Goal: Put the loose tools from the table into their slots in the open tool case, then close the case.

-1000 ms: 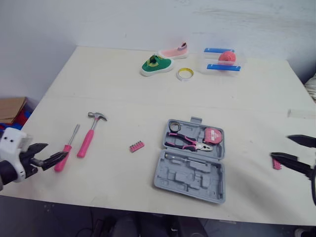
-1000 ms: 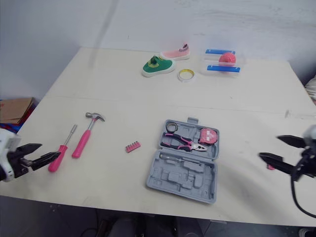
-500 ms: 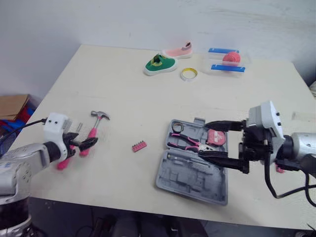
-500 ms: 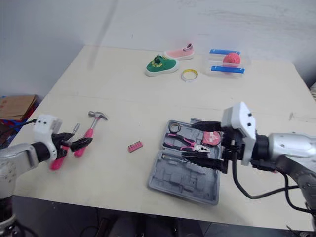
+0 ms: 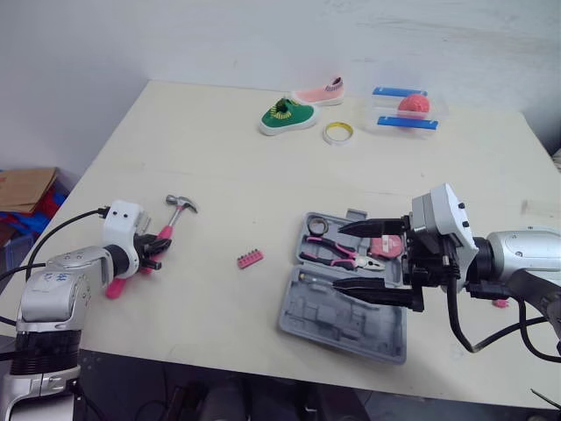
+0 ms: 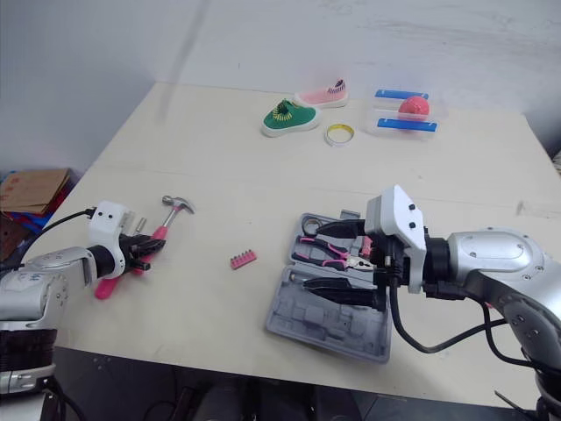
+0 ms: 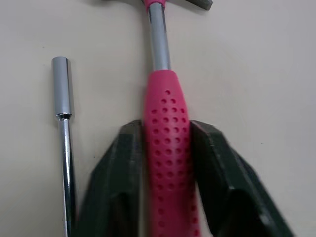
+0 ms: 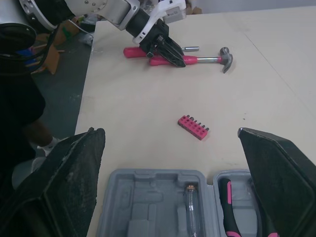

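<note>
Progress early: grey plastic tool case (image 5: 344,312) lies open on the cream table (image 5: 219,149), lid flat. Lid half already holds pink-handled pliers (image 5: 336,256) and what looks like a pink tape measure (image 5: 387,246), partly hidden behind the right arm. Most moulded slots in the near half look empty.

Four loose items left on the table, all but one to the left of the case:
- pink-handled claw hammer (image 7: 165,108)
- pink-handled screwdriver with steel shaft (image 7: 62,103), just beside the hammer and roughly parallel to it
- small pink strip of driver bits (image 5: 249,259), between the hammer and the case
- small pink item, to the right of the case

Case not yet closed.

Left gripper (image 5: 152,253) has its black fingers pressed on both sides of the hammer's grip, near its upper end. Hammer looks flat on the table, not lifted. Judged step: picking up the hammer. Right gripper (image 5: 375,261) spread wide, holding nothing, hovering over the case with fingers pointing towards the loose tools.

Hammer look: bright pink dimpled grip, likely rubbery, bare steel neck, small steel claw head pointing away from the robot. It is well apart from the case.
</note>
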`<state>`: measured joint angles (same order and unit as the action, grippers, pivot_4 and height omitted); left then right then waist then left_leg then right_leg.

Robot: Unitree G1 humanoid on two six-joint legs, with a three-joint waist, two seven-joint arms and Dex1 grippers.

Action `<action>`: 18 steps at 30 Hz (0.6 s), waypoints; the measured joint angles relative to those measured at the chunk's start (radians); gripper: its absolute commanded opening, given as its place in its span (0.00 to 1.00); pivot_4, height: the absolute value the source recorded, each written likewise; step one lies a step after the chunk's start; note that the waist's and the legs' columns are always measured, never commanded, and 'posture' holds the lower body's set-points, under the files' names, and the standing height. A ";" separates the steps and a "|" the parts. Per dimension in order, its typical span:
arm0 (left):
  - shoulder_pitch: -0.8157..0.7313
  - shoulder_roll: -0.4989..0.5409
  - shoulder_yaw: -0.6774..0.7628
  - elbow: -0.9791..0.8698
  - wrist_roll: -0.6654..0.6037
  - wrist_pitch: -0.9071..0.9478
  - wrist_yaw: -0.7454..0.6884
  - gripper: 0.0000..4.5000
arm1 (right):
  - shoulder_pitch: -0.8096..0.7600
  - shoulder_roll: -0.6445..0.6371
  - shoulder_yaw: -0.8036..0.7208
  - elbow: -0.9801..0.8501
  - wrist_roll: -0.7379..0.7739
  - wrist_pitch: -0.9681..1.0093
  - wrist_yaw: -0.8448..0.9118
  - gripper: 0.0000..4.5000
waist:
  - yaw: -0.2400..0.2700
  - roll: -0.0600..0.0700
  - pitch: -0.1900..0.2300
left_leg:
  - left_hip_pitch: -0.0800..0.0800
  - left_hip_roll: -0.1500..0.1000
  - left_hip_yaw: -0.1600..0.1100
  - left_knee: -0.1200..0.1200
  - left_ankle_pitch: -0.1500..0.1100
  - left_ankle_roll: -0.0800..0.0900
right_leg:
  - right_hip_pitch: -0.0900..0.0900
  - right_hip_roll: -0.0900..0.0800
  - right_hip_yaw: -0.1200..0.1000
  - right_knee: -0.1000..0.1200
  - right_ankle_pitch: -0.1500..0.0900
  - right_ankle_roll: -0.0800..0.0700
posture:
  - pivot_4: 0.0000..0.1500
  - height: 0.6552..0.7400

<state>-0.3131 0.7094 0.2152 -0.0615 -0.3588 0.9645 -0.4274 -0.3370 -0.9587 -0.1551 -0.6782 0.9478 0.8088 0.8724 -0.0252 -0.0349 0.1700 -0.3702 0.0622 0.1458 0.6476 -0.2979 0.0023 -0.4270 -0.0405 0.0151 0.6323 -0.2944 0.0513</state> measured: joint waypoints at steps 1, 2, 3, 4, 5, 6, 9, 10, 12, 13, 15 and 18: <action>0.000 0.000 0.000 -0.001 0.001 -0.001 -0.002 0.12 | 0.003 0.000 0.000 0.000 -0.003 0.000 0.000 1.00 | 0.000 0.000 0.000 | 0.000 0.000 0.000 0.000 0.000 0.000 | 0.000 0.000 -0.001 0.000 0.000 0.000 | 1.00 0.89; 0.000 -0.001 0.000 -0.002 0.002 0.000 -0.002 0.12 | 0.006 0.000 0.000 0.000 -0.006 -0.001 -0.001 1.00 | 0.001 0.000 0.000 | 0.000 0.000 0.000 0.000 0.000 0.000 | 0.000 0.000 -0.001 0.000 0.000 0.000 | 1.00 0.89; 0.000 -0.003 0.001 -0.003 0.002 0.000 -0.002 0.12 | 0.009 0.000 0.000 0.000 -0.006 -0.001 -0.001 1.00 | 0.001 0.000 0.000 | -0.001 0.000 -0.001 0.000 0.000 0.000 | 0.000 0.000 -0.001 0.000 0.000 0.000 | 1.00 0.89; 0.000 -0.003 0.001 -0.003 0.003 0.000 -0.002 0.12 | 0.009 0.000 0.000 0.000 -0.006 -0.001 -0.002 1.00 | 0.001 0.000 0.000 | -0.001 0.000 -0.001 0.000 0.000 0.000 | 0.000 -0.001 -0.001 0.000 0.000 0.000 | 1.00 0.89; 0.000 -0.007 0.002 -0.003 0.004 0.000 -0.002 0.12 | 0.011 0.000 -0.001 0.000 -0.006 -0.001 -0.003 1.00 | 0.001 0.000 0.000 | -0.001 0.000 -0.001 0.000 0.000 0.000 | 0.000 0.000 -0.002 0.000 0.000 0.000 | 1.00 0.89; 0.000 -0.009 0.003 -0.004 0.004 0.000 -0.002 0.12 | 0.013 0.000 -0.001 0.000 -0.007 -0.001 -0.003 1.00 | 0.001 0.000 0.000 | -0.001 0.000 -0.001 0.000 0.000 0.000 | 0.000 -0.001 -0.002 0.000 0.000 0.000 | 1.00 0.89; -0.007 -0.010 0.009 -0.007 0.003 0.005 -0.003 0.12 | 0.022 -0.001 -0.001 0.000 -0.016 -0.002 -0.003 1.00 | 0.001 0.000 0.000 | -0.001 0.000 -0.002 0.000 0.000 0.000 | 0.001 -0.001 -0.003 0.000 0.000 0.000 | 1.00 0.89; -0.012 -0.009 0.013 -0.008 -0.002 0.012 -0.010 0.12 | 0.028 -0.004 -0.003 0.000 -0.019 -0.002 -0.002 1.00 | 0.000 0.000 0.000 | -0.001 0.000 -0.002 0.000 0.000 0.000 | 0.000 -0.001 -0.003 0.000 0.000 0.000 | 1.00 0.89; -0.014 -0.002 0.015 -0.025 -0.033 0.021 -0.048 0.12 | 0.036 -0.012 -0.008 0.003 -0.021 -0.002 0.000 1.00 | -0.001 -0.001 0.001 | -0.003 0.000 -0.002 0.000 0.000 0.000 | -0.001 -0.001 -0.004 -0.001 0.000 0.000 | 1.00 0.89; -0.013 0.010 0.013 -0.047 -0.046 0.020 -0.078 0.12 | 0.040 -0.015 -0.012 0.005 -0.021 -0.002 0.002 1.00 | -0.001 -0.002 0.001 | -0.004 0.000 -0.003 0.000 0.001 0.000 | -0.002 -0.001 -0.005 -0.001 0.000 0.000 | 1.00 0.89; 0.013 0.127 -0.024 -0.157 -0.073 -0.039 -0.223 0.12 | 0.071 -0.042 -0.029 0.009 -0.021 0.000 0.013 1.00 | -0.003 -0.008 0.004 | -0.007 0.001 -0.006 -0.001 0.003 -0.006 | -0.003 -0.001 -0.008 -0.002 -0.001 -0.001 | 1.00 0.89; -0.003 0.252 -0.098 -0.316 -0.093 -0.140 -0.415 0.12 | 0.129 -0.084 -0.082 0.017 -0.020 0.007 0.041 1.00 | -0.003 -0.002 0.004 | -0.006 0.001 -0.006 -0.002 0.002 -0.008 | -0.001 -0.002 -0.008 -0.004 -0.002 -0.004 | 1.00 0.89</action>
<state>-0.3161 0.9619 0.1168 -0.3778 -0.4520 0.8244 -0.8421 -0.2077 -1.0422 -0.2370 -0.6617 0.9279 0.8154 0.9132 -0.0277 -0.0370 0.1738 -0.3759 0.0628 0.1399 0.6455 -0.2964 -0.0057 -0.4279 -0.0421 0.0073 0.6280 -0.2966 0.0475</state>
